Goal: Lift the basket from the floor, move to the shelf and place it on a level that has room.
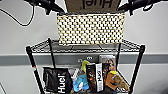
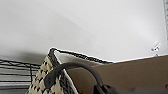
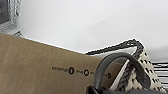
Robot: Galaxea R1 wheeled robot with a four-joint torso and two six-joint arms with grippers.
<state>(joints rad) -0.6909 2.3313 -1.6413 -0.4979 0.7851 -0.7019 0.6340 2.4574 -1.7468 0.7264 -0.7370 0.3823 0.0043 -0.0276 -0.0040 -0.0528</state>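
A cream woven basket (image 1: 90, 28) with a dark rim sat at the top level (image 1: 82, 48) of a black wire shelf (image 1: 31, 62), its base at the wire grid, though contact could not be told. A brown Huel cardboard box (image 1: 92, 5) stood inside it. The left gripper (image 1: 51, 9) and right gripper (image 1: 126, 8) were at its two ends beside dark arched handles (image 2: 72, 68); whether either claw was closed could not be told. Lower down, a tier held a black Huel bag (image 1: 57, 80) and other packets.
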